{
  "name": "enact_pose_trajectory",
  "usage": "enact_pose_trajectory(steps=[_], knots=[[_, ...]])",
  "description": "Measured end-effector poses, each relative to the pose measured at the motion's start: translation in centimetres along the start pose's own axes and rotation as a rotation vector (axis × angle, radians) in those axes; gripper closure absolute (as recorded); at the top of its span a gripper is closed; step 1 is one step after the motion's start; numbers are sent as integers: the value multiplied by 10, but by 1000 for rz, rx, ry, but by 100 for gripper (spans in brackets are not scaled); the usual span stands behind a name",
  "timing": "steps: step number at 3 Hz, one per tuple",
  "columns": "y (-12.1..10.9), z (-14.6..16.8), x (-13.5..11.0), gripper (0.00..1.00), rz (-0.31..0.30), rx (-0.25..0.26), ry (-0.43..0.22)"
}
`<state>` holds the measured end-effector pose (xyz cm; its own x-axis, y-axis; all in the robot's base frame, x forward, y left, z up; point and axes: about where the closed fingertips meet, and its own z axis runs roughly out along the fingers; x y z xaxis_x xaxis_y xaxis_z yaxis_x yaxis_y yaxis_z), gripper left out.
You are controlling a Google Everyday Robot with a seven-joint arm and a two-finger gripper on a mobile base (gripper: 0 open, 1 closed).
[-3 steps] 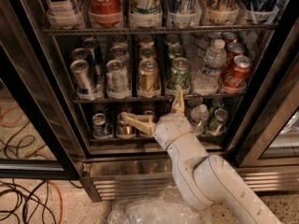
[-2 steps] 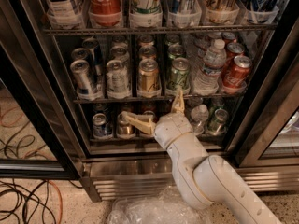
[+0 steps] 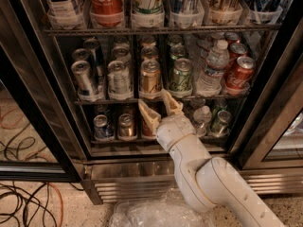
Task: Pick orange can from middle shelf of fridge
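Now, your claw (image 3: 161,109): part open and holding nothing; its tan fingertips reach the front edge of the middle shelf (image 3: 106,101), just below the orange can (image 3: 150,78).
Orange can: upright at the front of its lane on the middle shelf, with clear space between it and your claw.
Left neighbour: a silver can (image 3: 118,78), just beside it.
Right neighbours: a green can (image 3: 181,74), then a water bottle (image 3: 213,67) and a red Coca-Cola can (image 3: 239,73).
Your arm (image 3: 208,178): white, rising from the near right.
Fridge (image 3: 137,170): its steel base sits behind your arm.
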<state>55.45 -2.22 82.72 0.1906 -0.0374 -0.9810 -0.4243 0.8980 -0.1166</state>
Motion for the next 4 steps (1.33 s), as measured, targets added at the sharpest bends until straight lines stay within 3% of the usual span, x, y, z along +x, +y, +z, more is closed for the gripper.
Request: enact_pose_trajectory(steps=[4], knots=[[-6, 13, 3, 32, 7, 12, 2]])
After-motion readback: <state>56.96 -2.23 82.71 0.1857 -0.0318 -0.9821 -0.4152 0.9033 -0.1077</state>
